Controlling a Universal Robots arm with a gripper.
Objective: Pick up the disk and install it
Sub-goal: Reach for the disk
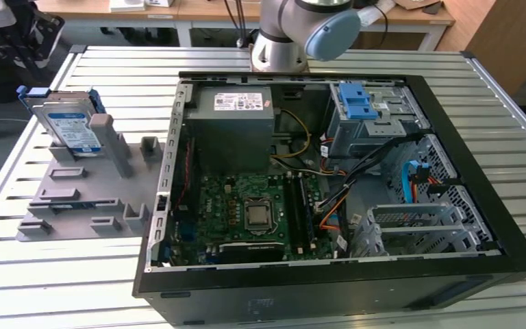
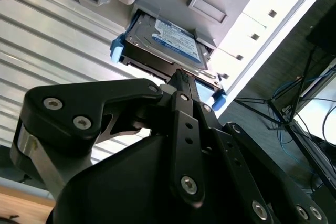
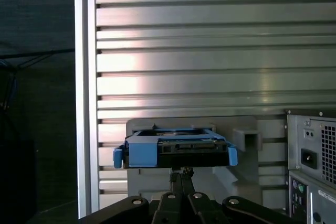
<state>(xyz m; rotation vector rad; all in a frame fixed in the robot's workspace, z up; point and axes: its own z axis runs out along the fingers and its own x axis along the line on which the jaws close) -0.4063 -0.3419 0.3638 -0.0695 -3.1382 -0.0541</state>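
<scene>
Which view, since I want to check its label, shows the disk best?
The second wrist view: the disk shows its labelled face and blue bracket up close. The exterior view shows the disk standing in the grey stand at that view's left, label visible. The first wrist view shows the disk edge-on, label hidden.

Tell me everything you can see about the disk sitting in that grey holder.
The disk is a flat silver-grey metal hard drive with a blue-and-white label on its face and a blue plastic bracket around its edges. It stands on edge, slotted into a grey holder on the slatted metal table, at the exterior view's left of the open computer case. Nothing but the holder touches it.
</scene>
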